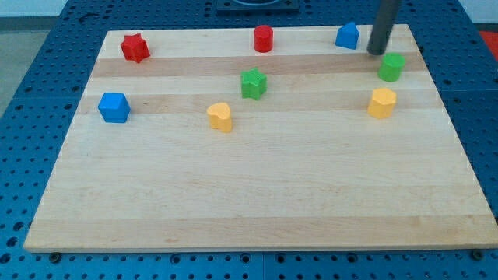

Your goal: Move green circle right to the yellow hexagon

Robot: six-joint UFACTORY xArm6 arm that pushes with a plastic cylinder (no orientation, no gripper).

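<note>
My tip (377, 52) rests on the worktop (257, 194); there is no pincer to spread or press. The green circle (391, 67) sits just below-right of it, the yellow hexagon (381, 103) farther below, apart from the circle, and the blue block (348, 36) just left.

This looks like a robotics lab bench. A pale wooden table (257, 202) lies on a blue perforated mounting plate (31, 93) whose regular hole grid shows past every table edge. Small coloured test blocks sit on it.
</note>
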